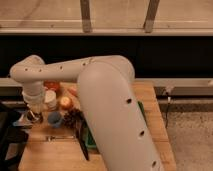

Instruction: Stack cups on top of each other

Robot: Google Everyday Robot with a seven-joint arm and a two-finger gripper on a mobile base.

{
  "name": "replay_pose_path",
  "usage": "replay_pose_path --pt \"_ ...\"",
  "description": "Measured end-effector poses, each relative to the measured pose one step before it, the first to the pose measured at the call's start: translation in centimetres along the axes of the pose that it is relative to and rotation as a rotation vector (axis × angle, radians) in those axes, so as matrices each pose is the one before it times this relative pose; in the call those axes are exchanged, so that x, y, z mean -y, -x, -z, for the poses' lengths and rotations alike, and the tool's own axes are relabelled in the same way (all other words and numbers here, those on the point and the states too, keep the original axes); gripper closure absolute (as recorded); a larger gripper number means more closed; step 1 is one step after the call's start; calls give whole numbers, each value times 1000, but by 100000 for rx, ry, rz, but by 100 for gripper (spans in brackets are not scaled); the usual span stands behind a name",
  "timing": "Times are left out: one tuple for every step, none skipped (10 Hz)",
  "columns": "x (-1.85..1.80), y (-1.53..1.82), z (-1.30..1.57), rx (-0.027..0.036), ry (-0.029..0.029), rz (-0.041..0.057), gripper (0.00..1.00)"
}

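My gripper (pixel 33 114) points down at the table's left edge, at the end of the big white arm, and is shut. A small dark shiny cup (pixel 34 118) sits right at its tip; whether it is gripped I cannot tell. The cream-white cup (pixel 50 98) stands upright just right of the wrist. In front of it, to the right of the gripper, stands the smaller light-blue cup (pixel 55 119). All three cups are apart, none inside another.
A red-orange bowl (pixel 52 86) sits behind the cream cup. An orange round item (pixel 66 102) and a dark spiky item (pixel 73 117) lie beside the cups. A green tray (pixel 90 141) is mostly hidden by the arm. A utensil (pixel 60 137) lies on the wooden table (pixel 50 155).
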Motion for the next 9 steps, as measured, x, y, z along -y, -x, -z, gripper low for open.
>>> replay_pose_path --pt "826 -1665 638 839 -1050 -3820 100" --pt "768 -1195 207 588 -363 -3162 100" --pt "1190 -1123 52 488 4 -3420 100" --pt "1148 -762 -115 522 446 -2913 100" --pt "766 -315 -602 566 1026 -2256 100" --pt "345 41 -521 494 820 -1000 100" --pt "342 381 -410 750 892 -661 100" --pt "302 599 -474 126 977 87 99" --pt "77 595 -388 -40 825 281 95"
